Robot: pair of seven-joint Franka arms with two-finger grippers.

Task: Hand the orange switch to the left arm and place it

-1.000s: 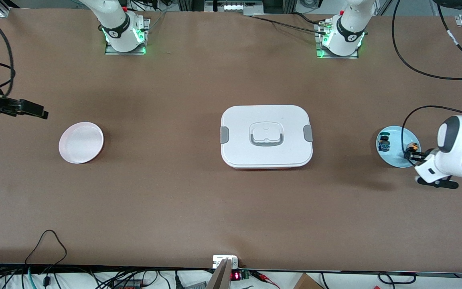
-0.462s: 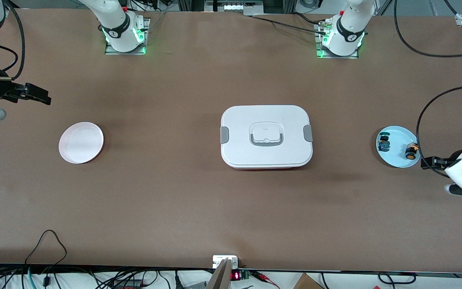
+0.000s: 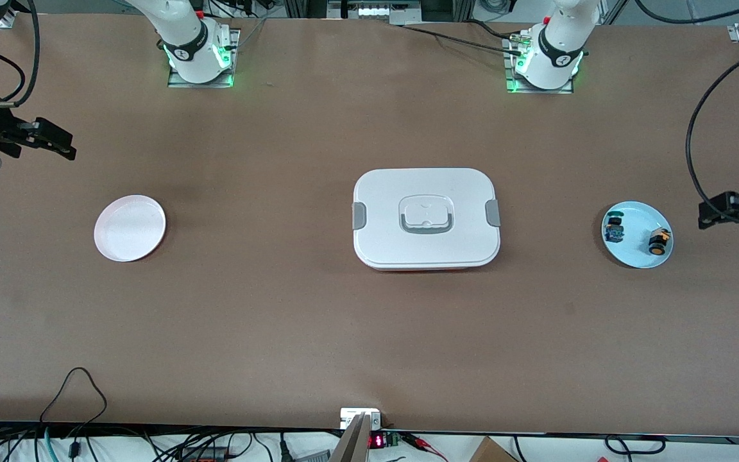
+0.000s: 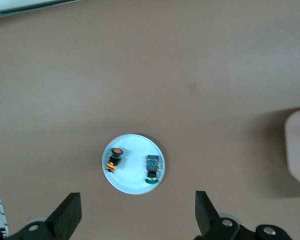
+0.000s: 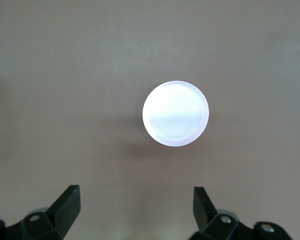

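Note:
The orange switch (image 3: 658, 241) lies on a small light blue plate (image 3: 636, 221) at the left arm's end of the table, beside a similar black and blue piece (image 3: 614, 230). My left gripper (image 3: 704, 215) is open and empty, up in the air past the plate toward the table's end. In the left wrist view the switch (image 4: 113, 159) and the plate (image 4: 132, 181) lie below the open left gripper (image 4: 137, 215). My right gripper (image 3: 67, 146) is open and empty at the right arm's end; the right wrist view (image 5: 135, 210) shows it high over the table. The white box (image 3: 426, 218) stands mid-table.
An empty pink plate (image 3: 129, 228) lies at the right arm's end, also seen in the right wrist view (image 5: 175, 113). A corner of the box (image 4: 299, 150) shows in the left wrist view. Cables hang along the table's edge nearest the front camera.
My left gripper has drawn back from the orange switch on the blue plate toward the table's end, leaving the switch on the plate. My right gripper has shifted toward the robots' bases.

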